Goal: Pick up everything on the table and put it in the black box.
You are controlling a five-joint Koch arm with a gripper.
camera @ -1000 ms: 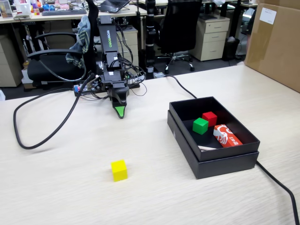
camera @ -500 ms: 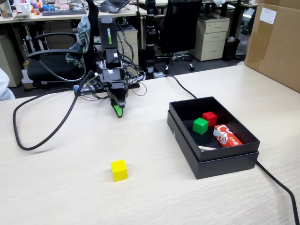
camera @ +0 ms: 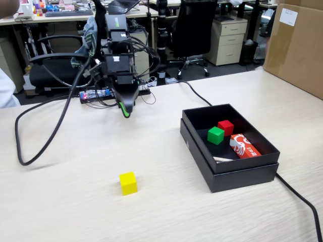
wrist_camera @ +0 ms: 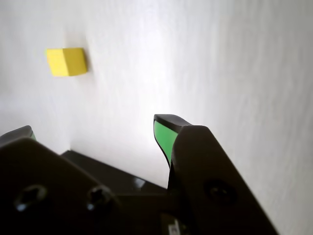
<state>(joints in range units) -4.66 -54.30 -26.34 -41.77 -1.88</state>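
Observation:
A small yellow cube (camera: 128, 183) lies alone on the pale wood table (camera: 75, 212), near the front in the fixed view. The wrist view has the same yellow cube (wrist_camera: 67, 61) at the upper left, well ahead of the jaws. My gripper (camera: 125, 110) hangs tip-down above the table's far side, well behind the cube. Its green-lined jaws stand wide apart in the wrist view, so the gripper (wrist_camera: 95, 126) is open and empty. The black box (camera: 229, 174) sits to the right of the cube.
Inside the box lie a green cube (camera: 215, 135), a red cube (camera: 225, 127) and a red-and-white packet (camera: 244, 146). A black cable (camera: 40, 146) loops over the left of the table; another cable (camera: 298, 194) runs past the box. A brown carton (camera: 298, 45) stands far right.
The arm has straightened and the gripper has risen a little off the table, its tip shifting slightly left and back. The yellow cube and box have not moved.

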